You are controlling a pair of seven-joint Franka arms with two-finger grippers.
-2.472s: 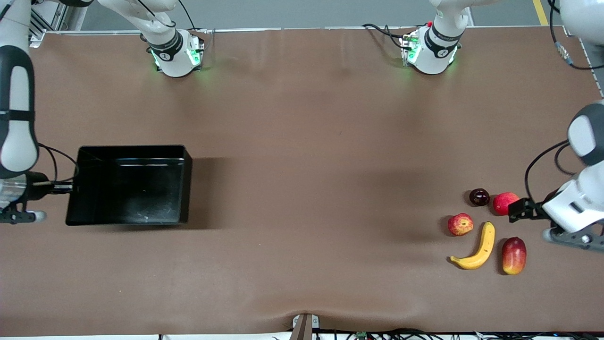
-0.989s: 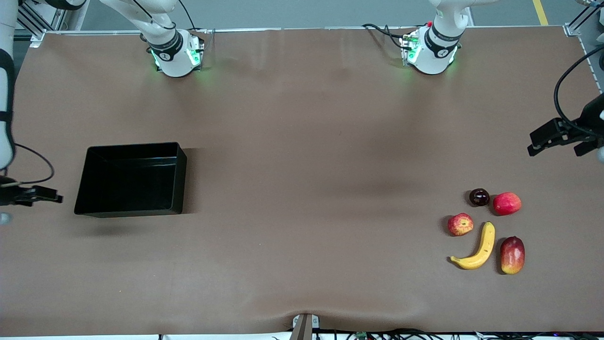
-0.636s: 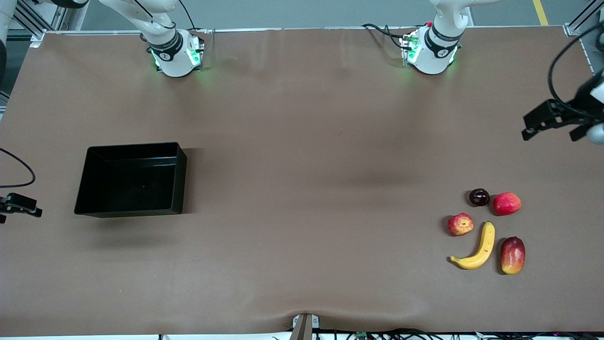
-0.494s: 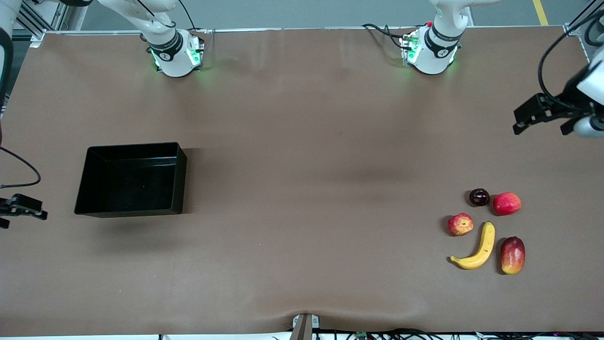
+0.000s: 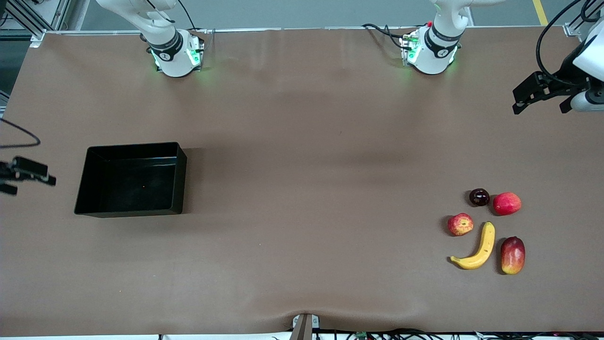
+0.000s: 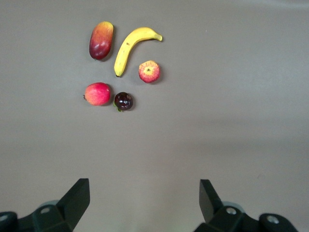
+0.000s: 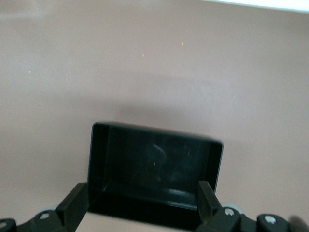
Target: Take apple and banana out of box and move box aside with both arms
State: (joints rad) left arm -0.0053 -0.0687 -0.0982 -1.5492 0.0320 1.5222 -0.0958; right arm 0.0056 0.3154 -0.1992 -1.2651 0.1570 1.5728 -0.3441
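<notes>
The box sits flat on the brown worktop toward the right arm's end, nothing inside it, its glossy bottom catching a faint reflection in the right wrist view. The right hand is high in the air, off past the box's short wall at that end of the worktop, apart from it, its fingers spread wide and holding nothing; in its own wrist view the box lies directly between and ahead of the two fingertips.

The left hand is up in the air over bare worktop at the left arm's end, well apart from the fruit cluster, fingers wide apart and gripping nothing; the fruits lie ahead of it in its wrist view.

The banana lies curved on the worktop, the fruit of the cluster closest to the front camera along with the mango just beside it. The apple rests near the banana's upper tip, not touching it. A second red round fruit lies closest to the left hand, with a small dark maroon fruit just beside it
</notes>
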